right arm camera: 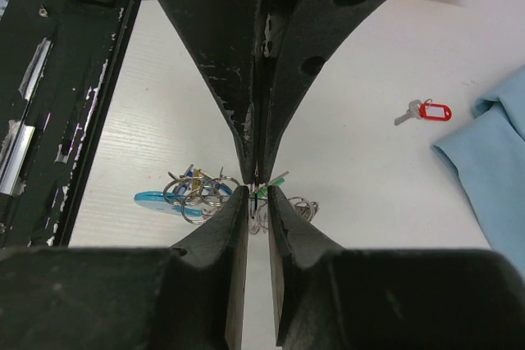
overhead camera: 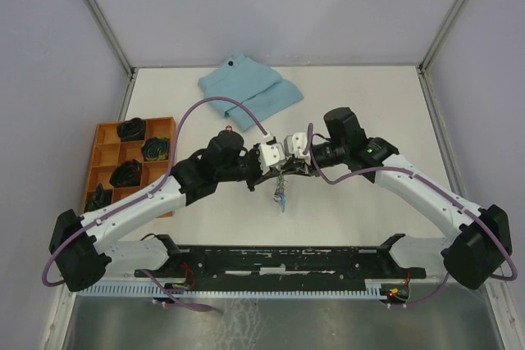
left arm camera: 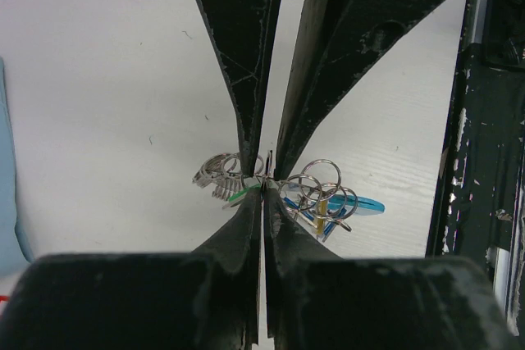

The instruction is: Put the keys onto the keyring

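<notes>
1. The left gripper (left arm camera: 262, 188) has its jaws pressed together with no gap, pinching a thin wire ring of the keyring (left arm camera: 316, 186) right at the tips.
2. In the left wrist view, the keyring's loops and its blue strap (left arm camera: 361, 205) hang at 3 o'clock of those tips. A bunch of silver keys (left arm camera: 215, 174) and a green tag (left arm camera: 238, 196) sit at 9 o'clock, close against the tips.
3. The right gripper (right arm camera: 257, 194) faces the left one tip to tip. Its jaws stand a thin slit apart, and the table (overhead camera: 394, 96) shows through the gap. Thin metal and the green tag lie right at its tips, but I cannot tell whether the jaws press on them.
4. In the right wrist view, the loops and strap lie at 9 o'clock of its tips, with more rings at 4 o'clock.
5. From above, the two grippers meet mid-table and the keyring dangles at 6 o'clock of them.
6. A red-tagged key (right arm camera: 426, 111) lies alone on the table at 2 o'clock of the right tips, well apart from them and near the blue cloth (right arm camera: 492, 153).
7. From above, the cloth lies at 12 o'clock of the grippers and an orange tray (overhead camera: 107, 143) at 9 o'clock.
</notes>
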